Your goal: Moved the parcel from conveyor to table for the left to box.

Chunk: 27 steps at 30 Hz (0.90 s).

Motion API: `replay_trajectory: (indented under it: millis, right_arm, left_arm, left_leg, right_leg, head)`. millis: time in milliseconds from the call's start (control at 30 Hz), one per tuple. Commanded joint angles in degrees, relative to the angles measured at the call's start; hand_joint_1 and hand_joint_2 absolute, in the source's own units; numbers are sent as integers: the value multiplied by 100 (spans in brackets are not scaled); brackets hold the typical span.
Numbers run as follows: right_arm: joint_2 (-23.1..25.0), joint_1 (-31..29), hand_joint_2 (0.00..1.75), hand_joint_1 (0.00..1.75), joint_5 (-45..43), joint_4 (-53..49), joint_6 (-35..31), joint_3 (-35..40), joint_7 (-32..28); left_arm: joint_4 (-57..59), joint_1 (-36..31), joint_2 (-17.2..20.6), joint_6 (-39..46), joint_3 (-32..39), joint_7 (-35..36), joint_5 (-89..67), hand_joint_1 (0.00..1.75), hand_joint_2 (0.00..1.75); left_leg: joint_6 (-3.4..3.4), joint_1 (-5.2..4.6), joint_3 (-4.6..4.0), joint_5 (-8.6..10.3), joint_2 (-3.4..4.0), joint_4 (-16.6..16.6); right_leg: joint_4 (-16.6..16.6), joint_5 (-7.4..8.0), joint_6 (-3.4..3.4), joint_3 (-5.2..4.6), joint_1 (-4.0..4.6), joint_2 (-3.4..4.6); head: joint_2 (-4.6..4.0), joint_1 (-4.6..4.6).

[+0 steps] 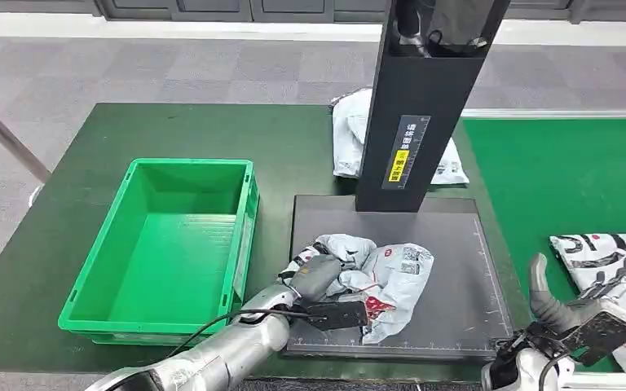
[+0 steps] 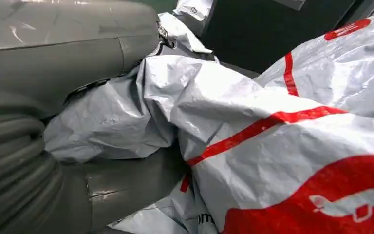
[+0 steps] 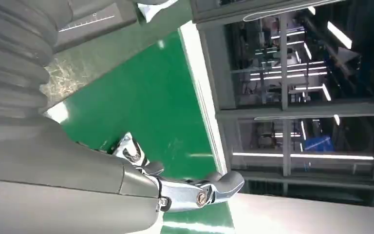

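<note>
Standing at the far left of the desk (image 1: pixel 65 163), covered in dark green: one green plastic crate (image 1: pixel 167 248), open-topped, nothing visible inside. Just beside its right wall, a dark grey ruled platform (image 1: pixel 456 269) with a black upright column (image 1: pixel 412 106) rising from its rear edge. On the platform's front left: the parcel (image 1: pixel 383 281), a crumpled grey poly bag with red markings and a printed label. Left hand (image 1: pixel 318 281) rests on the parcel's left end; in the left wrist view its grey thumb and fingers (image 2: pixel 126 187) are closed around bunched folds of the bag, gripping it. Behind the column, a second grey mailer (image 1: pixel 350 134) lies on the desk, partly hidden. To the right, a bright green conveyor (image 1: pixel 562 179) carrying a white bag with red and black print (image 1: pixel 611 252) near its front edge. Right hand (image 1: pixel 575 305) hovers by that bag at the conveyor's edge, fingers (image 3: pixel 219 187) apart and holding nothing.
</note>
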Motion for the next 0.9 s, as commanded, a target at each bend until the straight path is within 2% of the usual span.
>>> replay_trajectory:
  millis: [33, 100, 167, 233, 333, 400, 433, 633, 900]
  right_arm:
    - [-24, -116, 175, 0, -73, 231, 20, 130, 4]
    - [-18, -82, 175, 0, -110, 196, 95, 51, 4]
    - [-4, -59, 175, 0, -121, 181, 160, -35, 4]
    - [19, -37, 175, 0, -142, 170, 263, -136, 4]
    - [63, 25, 175, 0, -124, 117, 313, -231, 4]
    - [77, 81, 175, 0, -135, 99, 345, -240, 4]
    - [76, 105, 175, 0, -136, 91, 351, -236, 4]
    - [131, 316, 175, 0, -182, -134, 304, -396, 4]
    - [130, 322, 175, 0, -186, -136, 320, -399, 4]
  left_arm:
    - [-150, 182, 37, -755, 1039, -994, 1097, 175, 175]
    - [-704, 305, -30, -1401, 1521, -1534, 1799, 175, 175]
    - [-1570, 555, 25, -1646, 1672, -1653, 2152, 175, 175]
    - [-2901, 970, 215, -1803, 1672, -1403, 2481, 175, 175]
    - [-4443, 1391, 502, -1406, 1715, -1135, 2803, 175, 175]
    - [-4951, 1557, 666, -794, 1799, -1333, 2591, 175, 175]
    - [-5174, 1668, 736, -766, 1866, -1392, 2745, 175, 175]
    - [-5618, 2112, 962, 334, 2168, -1565, 2445, 175, 175]
    - [-5619, 2132, 962, 392, 2204, -1562, 2438, 175, 175]
  left_leg:
    - [-1, -1, 6, 5, 22, -15]
    - [0, 1, 2, 4, 16, -11]
    - [1, 1, -4, 4, 7, -8]
    - [0, -1, -9, 2, 7, -3]
    - [-2, 0, -7, 2, 18, -11]
    - [-2, 1, -14, -1, 13, 0]
    - [-4, -1, -9, 0, 21, -8]
    - [-4, -1, -4, 0, 23, -19]
    - [-2, 2, -7, 2, 11, -17]
  right_leg:
    - [-13, 11, -6, -3, -1, 22]
    - [-12, 9, -5, -4, 2, 15]
    - [-12, 8, -4, -6, 2, 7]
    - [-5, 4, -4, -15, 0, 6]
    - [-13, 7, -7, -17, 1, 19]
    - [-3, 3, -5, -21, 2, 14]
    - [-6, 5, -8, -23, 0, 22]
    - [-11, 3, -10, -22, 0, 23]
    - [-14, 1, -10, -18, 3, 11]
  head:
    - [0, 0]
    - [0, 0]
    - [0, 0]
    - [0, 0]
    - [0, 0]
    - [0, 0]
    - [0, -2]
    - [0, 0]
    - [0, 0]
